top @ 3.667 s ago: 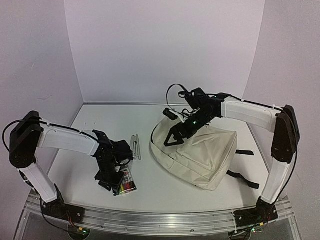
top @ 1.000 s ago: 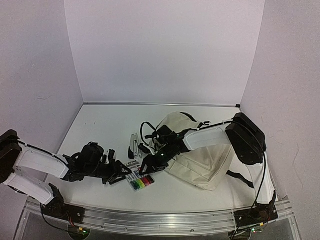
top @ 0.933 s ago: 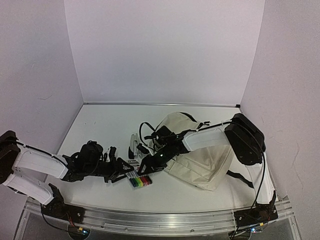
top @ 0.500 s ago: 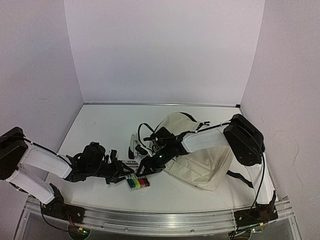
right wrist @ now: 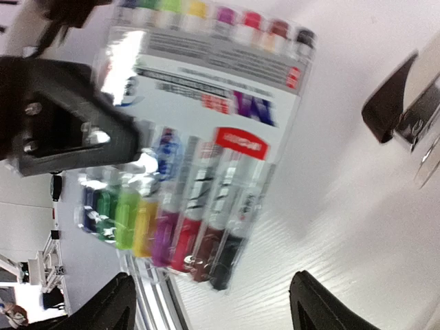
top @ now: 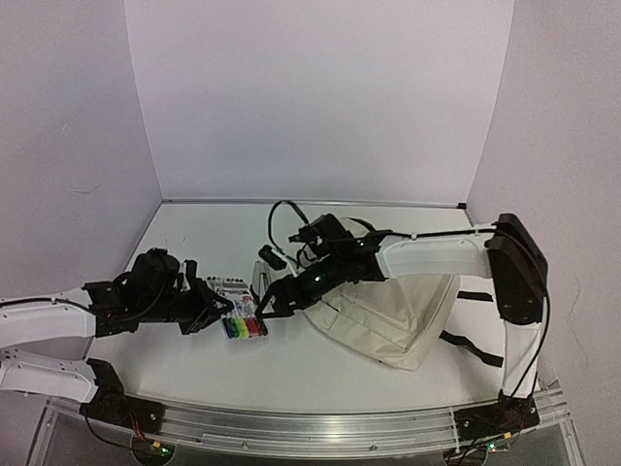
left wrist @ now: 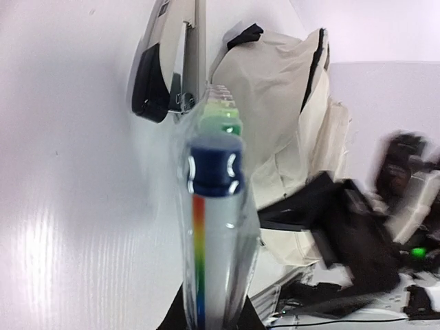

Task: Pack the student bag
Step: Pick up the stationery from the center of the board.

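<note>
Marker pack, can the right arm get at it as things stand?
Probably yes. The right tool is open and hangs just beside the marker pack, with nothing between them. The left tool is shut on one edge of the pack, so the rest looks free to grasp.

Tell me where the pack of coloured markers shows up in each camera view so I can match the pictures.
Top external: marker pack lower left of centre, left of the student bag.
Left wrist: marker pack in the centre, edge-on, rising from the bottom edge.
Right wrist: marker pack face-on, filling the middle and left.
Shared landmark: the silver and black stapler, beside the pack in every view.
</note>
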Available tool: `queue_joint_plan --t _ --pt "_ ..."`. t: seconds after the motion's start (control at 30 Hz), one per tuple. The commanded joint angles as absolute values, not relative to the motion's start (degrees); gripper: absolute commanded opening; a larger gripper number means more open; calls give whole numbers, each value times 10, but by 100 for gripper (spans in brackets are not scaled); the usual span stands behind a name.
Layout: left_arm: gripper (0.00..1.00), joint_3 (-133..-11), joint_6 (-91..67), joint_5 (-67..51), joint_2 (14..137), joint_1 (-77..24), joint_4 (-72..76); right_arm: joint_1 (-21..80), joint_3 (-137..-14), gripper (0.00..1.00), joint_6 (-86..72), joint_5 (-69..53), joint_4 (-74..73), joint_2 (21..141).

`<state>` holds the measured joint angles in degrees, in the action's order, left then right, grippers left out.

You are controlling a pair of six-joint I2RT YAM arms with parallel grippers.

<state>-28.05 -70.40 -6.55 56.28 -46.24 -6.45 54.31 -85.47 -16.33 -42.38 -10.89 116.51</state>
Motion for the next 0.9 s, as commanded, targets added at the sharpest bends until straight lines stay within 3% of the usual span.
queue_joint_plan --t 0.0,0.23,0.4,0.7,0.87 --pt "0 -456 -583 -110 674 -457 -160 502 -870 82 -96 -385 -179 1058" --pt "0 -692 -458 -247 878 -454 -183 358 -872 83 -57 -247 -325 992" --pt "0 -834 -391 -263 970 -446 -242 292 -808 85 -55 -165 -378 922" --pt "0 -913 -373 -258 1006 -401 -248 146 -712 98 -64 -52 -469 835" --pt "0 -918 -367 -255 1013 -398 -251 103 -662 98 -136 -151 -501 829"
